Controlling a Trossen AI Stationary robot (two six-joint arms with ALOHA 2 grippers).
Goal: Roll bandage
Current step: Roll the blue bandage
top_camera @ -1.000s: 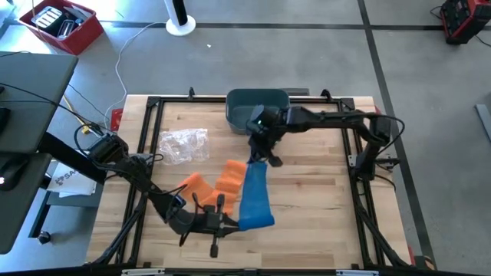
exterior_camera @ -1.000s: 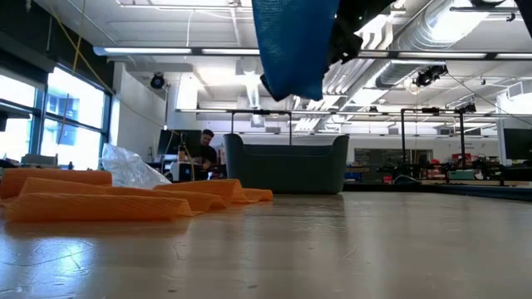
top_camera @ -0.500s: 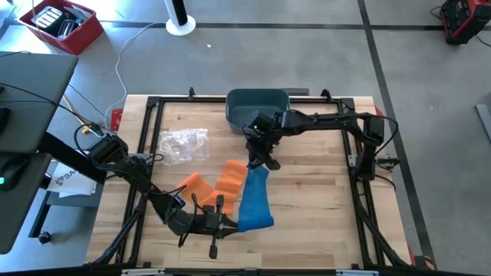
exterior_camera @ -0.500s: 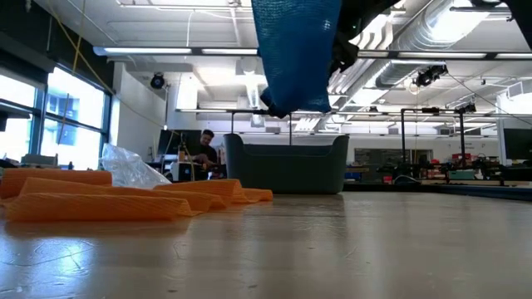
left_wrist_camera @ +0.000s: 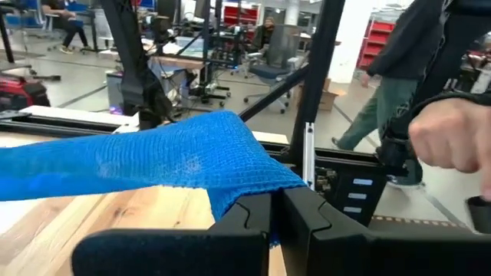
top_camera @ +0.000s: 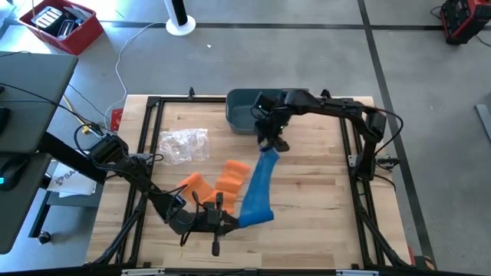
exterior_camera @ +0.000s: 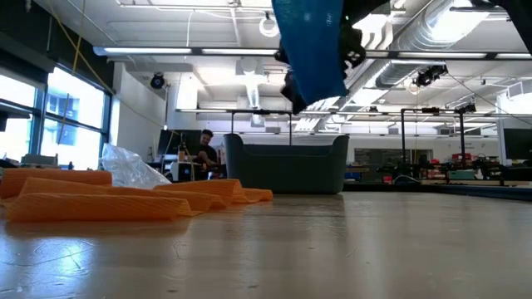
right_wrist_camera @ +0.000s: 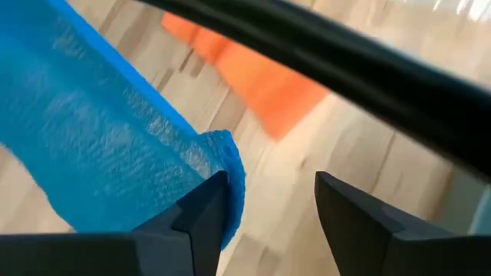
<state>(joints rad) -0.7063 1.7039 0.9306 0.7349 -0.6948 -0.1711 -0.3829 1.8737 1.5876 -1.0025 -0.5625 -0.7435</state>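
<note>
A blue bandage stretches as a strip above the table, from the near middle toward the far side. My left gripper is shut on its near end. My right gripper stands open at the strip's far end, in front of a dark bin. In the right wrist view the blue bandage ends at one finger while the other finger stands clear. In the low view the bandage hangs high above the tabletop. Orange bandages lie flat on the wood beside the strip. My left gripper pinches the bandage's near end between its two shut fingers, which lie level and come from the table's left. The strip runs away from the fingers, raised off the wood. My right gripper is open. The bandage's far end lies against the inner side of one finger. The fingers slant down from the far side, and the end is held up clear of the table.
A dark bin stands at the far middle edge, and a crumpled clear plastic bag lies at the far left. More orange bandage lies near my left arm. A person's hand shows beyond the table's frame.
My right gripper has opened, and it has moved toward the table's far right with the bandage's far end still on one finger. The strip has been drawn longer and narrower at that end. Its near end has stayed in my left gripper.
</note>
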